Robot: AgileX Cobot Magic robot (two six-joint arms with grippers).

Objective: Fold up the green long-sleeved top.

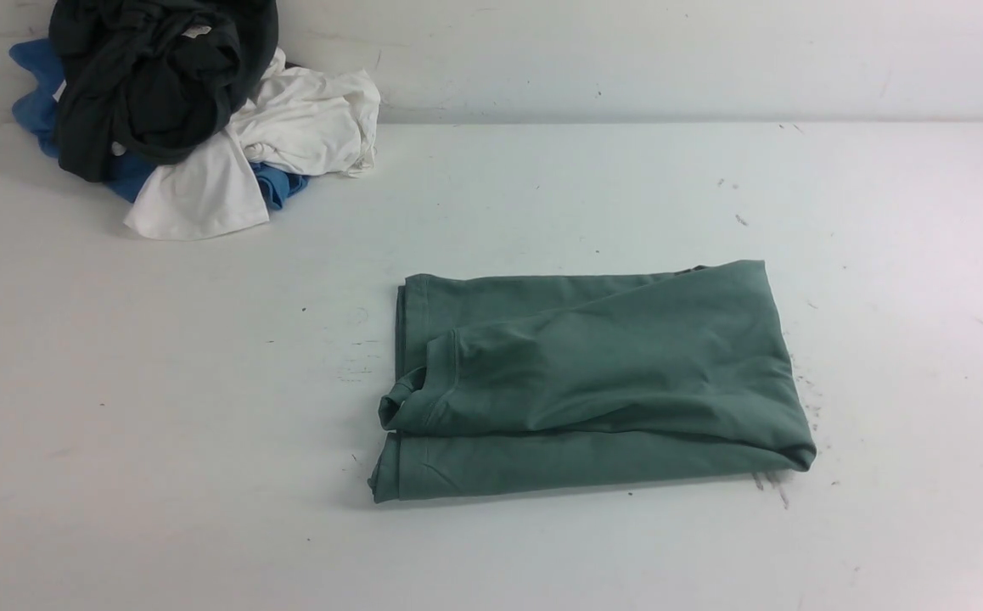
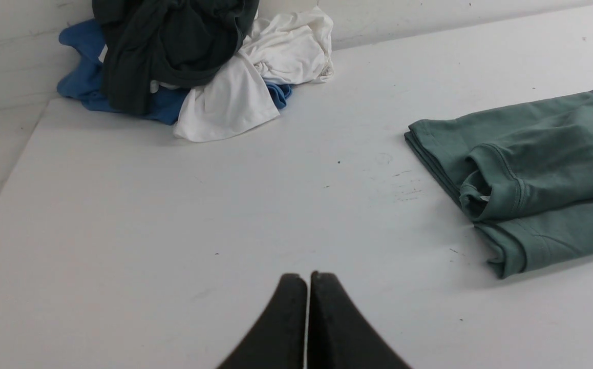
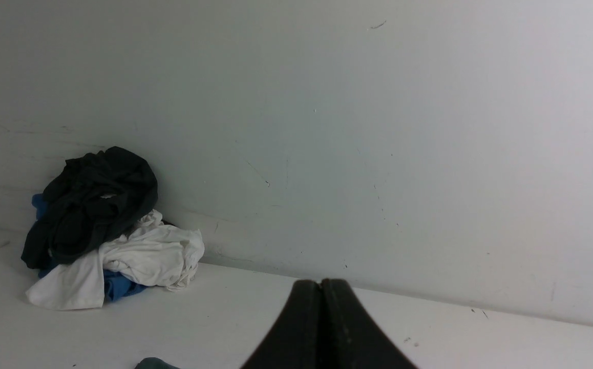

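Lying folded on the white tabletop: one sage-green knit long-sleeved top; three heaped garments far-left; left tool and right tool both closed, empty.

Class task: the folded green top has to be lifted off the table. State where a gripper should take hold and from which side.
Grip the green long-sleeved top at its stacked hem edges on the robot's left, approaching from that side: the layers end there together, offering a pinchable edge.
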